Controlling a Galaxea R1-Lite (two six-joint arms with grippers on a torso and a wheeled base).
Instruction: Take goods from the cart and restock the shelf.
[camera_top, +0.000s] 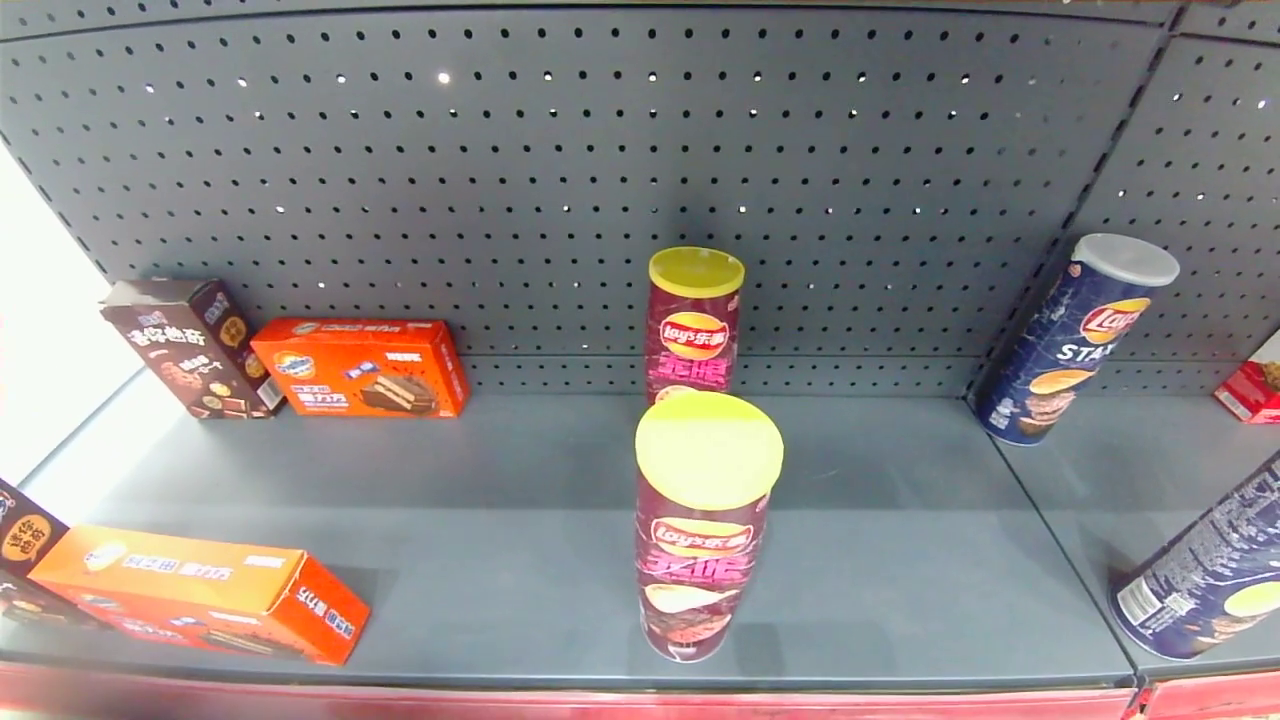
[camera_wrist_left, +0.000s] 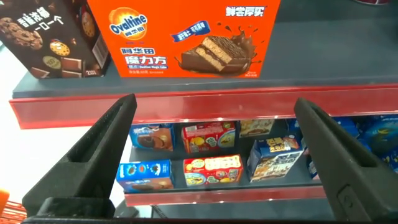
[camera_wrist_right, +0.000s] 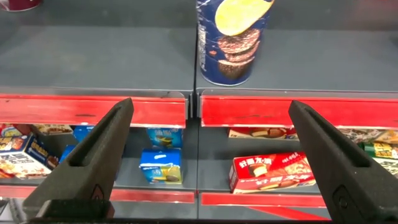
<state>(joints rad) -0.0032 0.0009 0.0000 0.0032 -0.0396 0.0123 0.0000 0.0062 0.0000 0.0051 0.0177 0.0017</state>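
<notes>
holds left gripper (camera_wrist_left: 214, 104) and right gripper (camera_wrist_right: 210, 107) spread wide, empty, just before the red shelf edge (camera_wrist_left: 43, 111). beyond that edge, faces orange box (camera_wrist_left: 180, 37) with the left, upright blue can (camera_wrist_right: 231, 43) with the right. likely needs a turn away for fresh stock.

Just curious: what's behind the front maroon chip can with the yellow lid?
A second maroon can stands upright behind the front can, near the pegboard wall. The front can's lid covers the second can's foot.
</notes>
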